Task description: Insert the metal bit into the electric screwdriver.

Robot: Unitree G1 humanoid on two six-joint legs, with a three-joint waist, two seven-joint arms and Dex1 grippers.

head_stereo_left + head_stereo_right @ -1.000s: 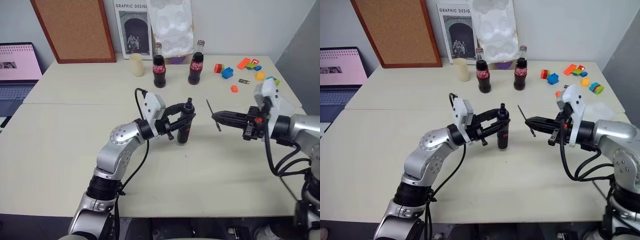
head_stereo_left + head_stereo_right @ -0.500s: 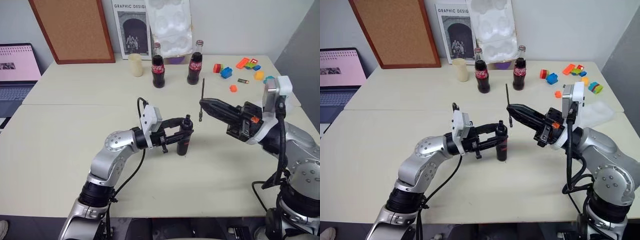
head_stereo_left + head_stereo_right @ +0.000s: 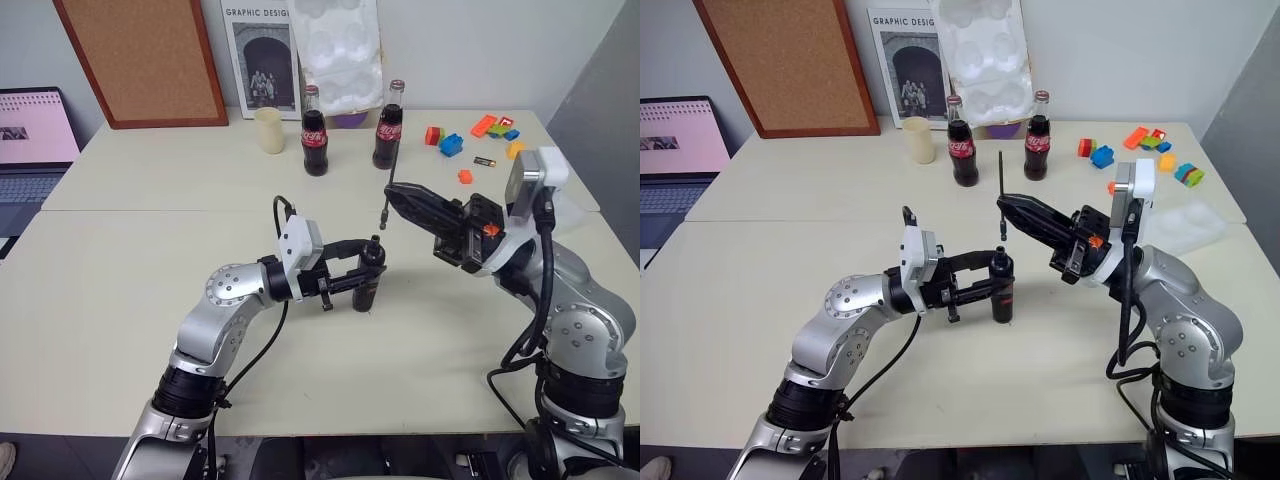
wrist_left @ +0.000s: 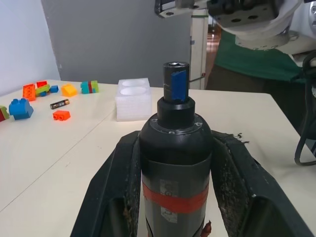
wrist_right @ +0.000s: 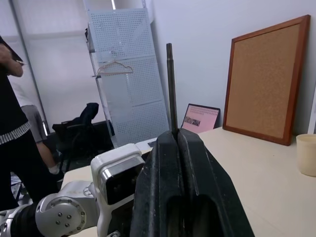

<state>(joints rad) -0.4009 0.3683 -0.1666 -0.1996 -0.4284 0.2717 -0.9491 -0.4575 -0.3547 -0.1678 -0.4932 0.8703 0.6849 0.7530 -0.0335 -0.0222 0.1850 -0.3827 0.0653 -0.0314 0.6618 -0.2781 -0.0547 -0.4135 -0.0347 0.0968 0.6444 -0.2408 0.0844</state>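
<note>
The electric screwdriver [image 3: 366, 290] stands upright on the table, dark with a red band and a bluish tip [image 4: 176, 81]. My left gripper [image 3: 362, 270] points level at it from the left and is shut on its body, one finger [image 4: 116, 182] on each side. My right gripper [image 3: 392, 196] reaches in from the right, raised, and is shut on the metal bit [image 3: 388, 208]. This thin dark rod [image 5: 171, 84] stands nearly upright. Its lower end hangs just above the screwdriver's top, with a small gap between them.
Two cola bottles [image 3: 315, 135] [image 3: 386, 128] and a cream cup [image 3: 268, 128] stand at the back. Toy bricks [image 3: 455, 143] and a small battery [image 3: 487, 161] lie at the back right, beside a white foam tray [image 3: 1185, 222]. A laptop [image 3: 30, 140] sits far left. A person [image 5: 15, 123] stands beyond the table.
My right gripper has swung left and up with the bit, turning it from slanted to nearly upright above the screwdriver. My left gripper keeps its hold on the screwdriver, and has moved it a little toward the front.
</note>
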